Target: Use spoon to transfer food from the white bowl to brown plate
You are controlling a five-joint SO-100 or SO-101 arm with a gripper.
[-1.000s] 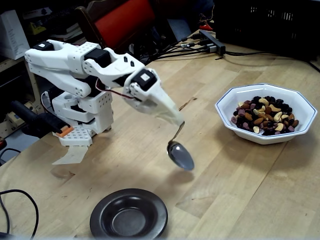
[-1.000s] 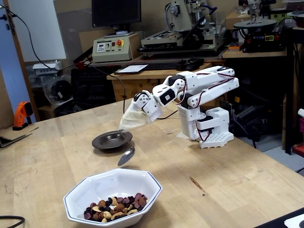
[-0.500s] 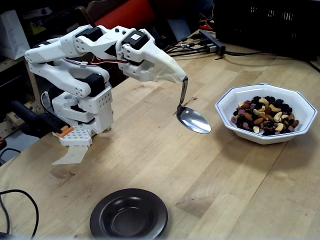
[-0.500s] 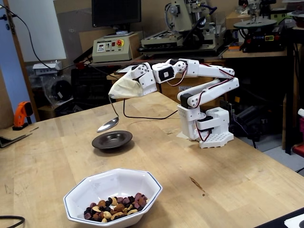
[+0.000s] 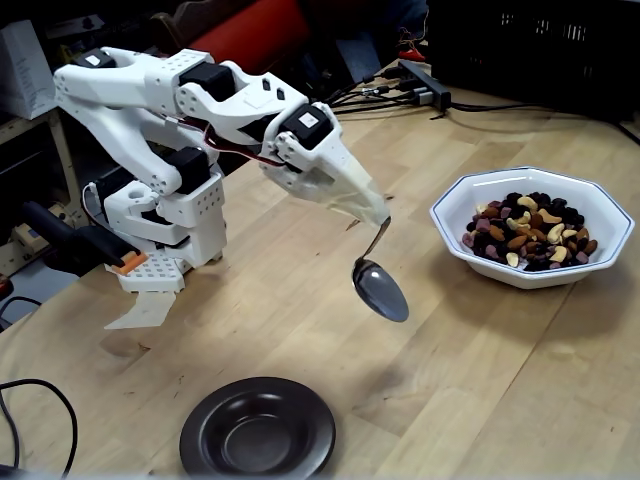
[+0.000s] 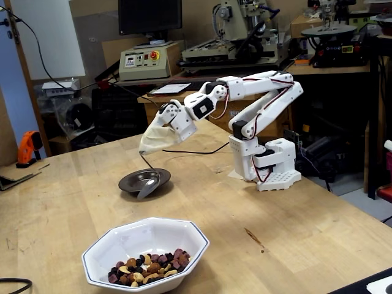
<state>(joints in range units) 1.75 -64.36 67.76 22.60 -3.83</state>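
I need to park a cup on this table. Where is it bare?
Bare wood lies between the brown plate and the white bowl, toward the near edge. The stretch under the spoon and gripper is crowded.

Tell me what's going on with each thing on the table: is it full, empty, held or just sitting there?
spoon: held up in the air by its handle, empty, bowl end tilted down.
end effector: closed on the spoon's handle.
white bowl: sitting on the table, holding food.
food: all in the white bowl, piled to one side.
brown plate: sitting on the table, empty.
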